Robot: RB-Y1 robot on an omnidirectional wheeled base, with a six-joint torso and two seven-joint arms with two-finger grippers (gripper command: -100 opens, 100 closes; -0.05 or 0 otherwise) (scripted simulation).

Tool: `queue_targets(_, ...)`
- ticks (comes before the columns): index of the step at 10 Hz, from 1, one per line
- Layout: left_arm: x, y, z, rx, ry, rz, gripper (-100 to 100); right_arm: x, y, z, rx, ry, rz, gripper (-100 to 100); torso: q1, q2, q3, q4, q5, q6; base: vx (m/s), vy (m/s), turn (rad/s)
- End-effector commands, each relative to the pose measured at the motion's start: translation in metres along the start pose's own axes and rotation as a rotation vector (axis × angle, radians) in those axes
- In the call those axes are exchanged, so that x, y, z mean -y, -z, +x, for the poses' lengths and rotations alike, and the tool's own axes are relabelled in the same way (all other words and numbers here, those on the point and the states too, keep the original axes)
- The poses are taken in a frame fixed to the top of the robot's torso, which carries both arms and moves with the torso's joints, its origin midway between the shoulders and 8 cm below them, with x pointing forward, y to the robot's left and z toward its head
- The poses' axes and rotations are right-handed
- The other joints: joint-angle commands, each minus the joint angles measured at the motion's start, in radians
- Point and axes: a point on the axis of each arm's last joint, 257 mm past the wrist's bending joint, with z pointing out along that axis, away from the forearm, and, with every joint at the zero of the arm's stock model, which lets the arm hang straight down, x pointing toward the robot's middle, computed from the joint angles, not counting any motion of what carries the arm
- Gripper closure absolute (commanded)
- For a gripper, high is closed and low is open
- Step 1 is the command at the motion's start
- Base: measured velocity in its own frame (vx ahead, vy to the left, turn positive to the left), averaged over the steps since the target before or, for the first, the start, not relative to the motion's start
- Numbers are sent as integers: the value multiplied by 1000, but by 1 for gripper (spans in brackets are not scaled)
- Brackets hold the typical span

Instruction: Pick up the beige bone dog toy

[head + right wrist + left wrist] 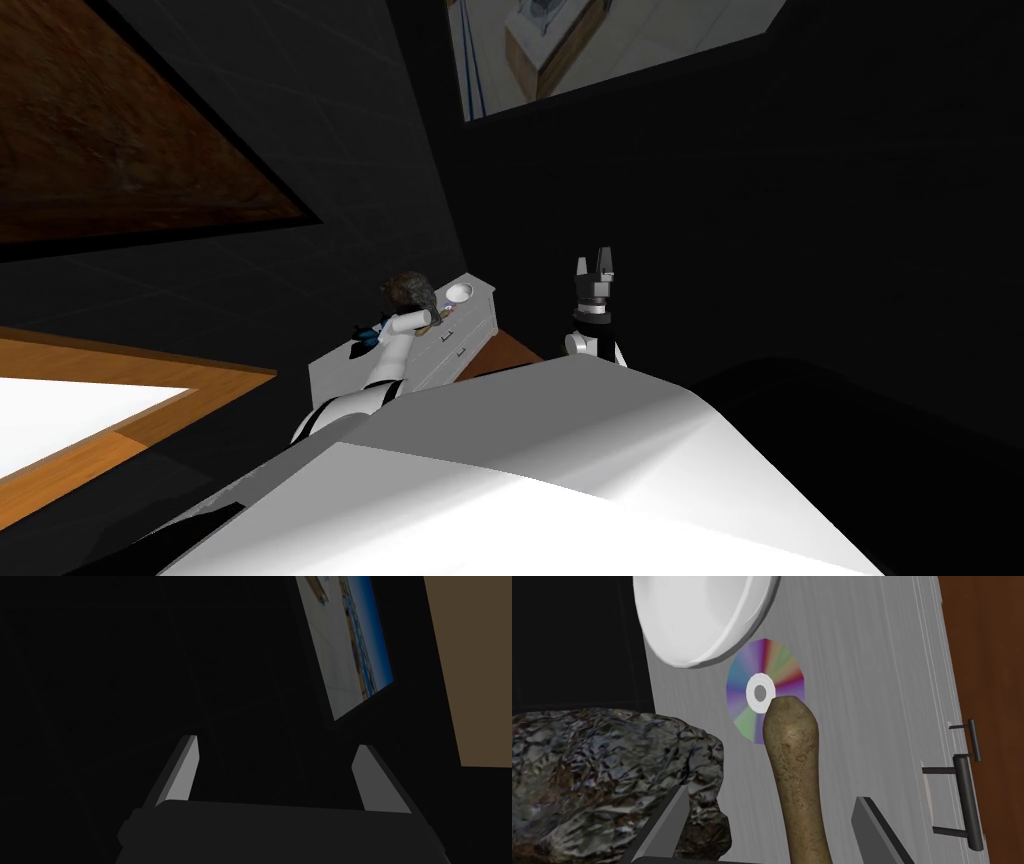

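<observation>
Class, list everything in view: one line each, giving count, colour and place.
bone toy: one, brownish beige, on the cabinet top, tip overlapping the disc
disc: one, rainbow with white hub, between bone toy and bowl
bowl: one, white, beyond the disc
crumpled lump: one, dark grey-brown, beside the bone toy
cabinet: one, light grey, dark handles on its front
left gripper: one, open, fingers either side of the bone toy
right gripper: one, open, raised beside the cabinet

Bone (792,776) beside rock (602,776), disc (782,671) at bone's tip, bowl (702,616) past disc
</observation>
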Motion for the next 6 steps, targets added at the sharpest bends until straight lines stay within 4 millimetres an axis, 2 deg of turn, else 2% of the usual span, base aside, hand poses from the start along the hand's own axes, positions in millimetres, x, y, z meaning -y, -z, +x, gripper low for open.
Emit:
queue_targets(1,-4,-3,-4,18,22,-49,-100,0,0,0,0,0,0,0,0,0,0,0,0,0,50,-32,93)
queue_targets(6,-27,-7,-20,75,72,-175,-100,0,0,0,0,0,0,0,0,-3,-2,0,0,0,65,-32,63)
